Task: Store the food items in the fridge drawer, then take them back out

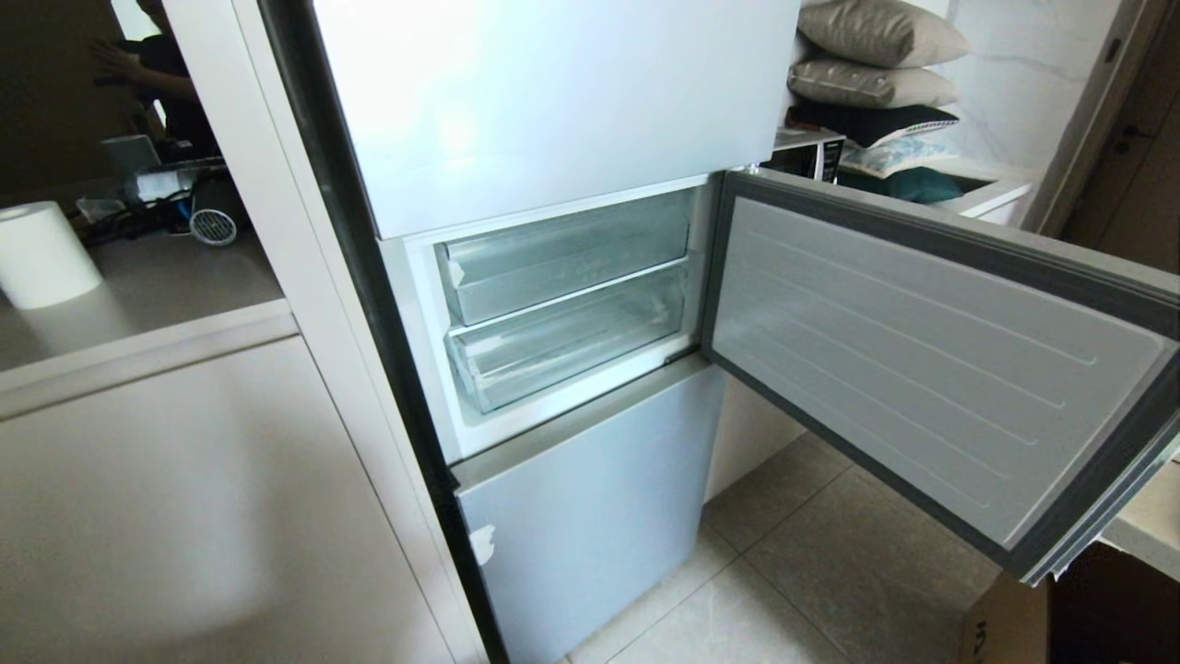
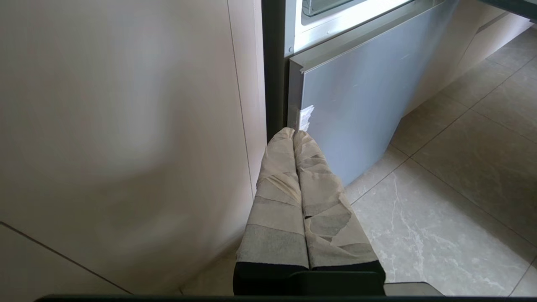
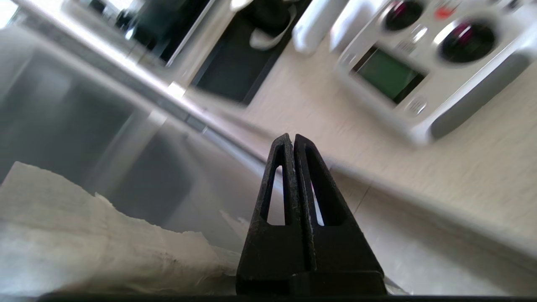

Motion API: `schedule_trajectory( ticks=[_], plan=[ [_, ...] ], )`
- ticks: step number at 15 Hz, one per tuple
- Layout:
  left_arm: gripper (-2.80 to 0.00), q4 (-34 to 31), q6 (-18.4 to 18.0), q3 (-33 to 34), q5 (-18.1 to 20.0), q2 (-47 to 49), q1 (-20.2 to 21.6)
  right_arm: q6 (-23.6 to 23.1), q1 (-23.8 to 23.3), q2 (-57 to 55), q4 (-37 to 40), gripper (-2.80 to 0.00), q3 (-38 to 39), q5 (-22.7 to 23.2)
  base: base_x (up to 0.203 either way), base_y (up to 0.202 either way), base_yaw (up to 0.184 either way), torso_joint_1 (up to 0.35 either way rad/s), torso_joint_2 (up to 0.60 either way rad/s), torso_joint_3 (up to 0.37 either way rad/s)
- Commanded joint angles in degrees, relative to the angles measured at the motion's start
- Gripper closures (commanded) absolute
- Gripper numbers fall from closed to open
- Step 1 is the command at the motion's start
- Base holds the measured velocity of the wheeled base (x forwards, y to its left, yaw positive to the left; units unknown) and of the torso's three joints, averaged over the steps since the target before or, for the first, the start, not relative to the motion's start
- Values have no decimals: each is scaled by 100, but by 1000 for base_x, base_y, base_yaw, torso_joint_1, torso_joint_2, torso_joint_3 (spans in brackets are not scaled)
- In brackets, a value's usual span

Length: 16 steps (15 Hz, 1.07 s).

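The fridge's middle door (image 1: 922, 369) stands swung open to the right. Inside are two clear bins, both pushed in: a shallower tray (image 1: 567, 254) above and the fridge drawer (image 1: 562, 346) below. No food items are in view. My right gripper (image 3: 292, 138) is shut with nothing in it, outside the head view, beside a glossy grey panel (image 3: 63, 126) with a torn white scrap (image 3: 84, 235) and near a pale counter (image 3: 482, 167). My left gripper (image 2: 293, 133), its fingers wrapped in tape, hangs shut and parked low by the lower door panel (image 2: 356, 105).
A white device (image 3: 419, 71) with a green screen lies on the counter by the right gripper. Left of the fridge is a counter with a white roll (image 1: 41, 254). A person (image 1: 157, 65) stands far left. Pillows (image 1: 876, 55) are stacked at the back right, and a cardboard box (image 1: 1005, 627) sits on the floor.
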<state>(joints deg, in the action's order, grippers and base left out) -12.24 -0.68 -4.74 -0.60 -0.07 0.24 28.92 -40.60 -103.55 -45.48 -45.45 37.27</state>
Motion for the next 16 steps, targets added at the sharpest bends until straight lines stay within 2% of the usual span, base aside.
schedule_trajectory(
  ticks=[1, 4, 9, 13, 16],
  plan=[
    [0, -7, -2, 0, -2, 7, 2, 19, 305, 506, -31, 0, 376, 92, 0, 0, 0, 0, 0, 0],
    [0, -7, -2, 0, -2, 7, 2, 11, 786, 939, -31, 0, 856, 104, 0, 0, 0, 0, 0, 0],
    [0, -7, -2, 0, -2, 7, 2, 25, 1877, 1731, -17, 0, 1480, 36, 0, 0, 0, 0, 0, 0],
    [0, -7, -2, 0, -2, 7, 2, 18, 2657, 2271, -5, 0, 1965, -327, 0, 0, 0, 0, 0, 0],
    [0, -7, -2, 0, -2, 7, 2, 18, 3026, 2555, 8, 0, 2190, -430, 0, 0, 0, 23, 10, -6]
  ],
)
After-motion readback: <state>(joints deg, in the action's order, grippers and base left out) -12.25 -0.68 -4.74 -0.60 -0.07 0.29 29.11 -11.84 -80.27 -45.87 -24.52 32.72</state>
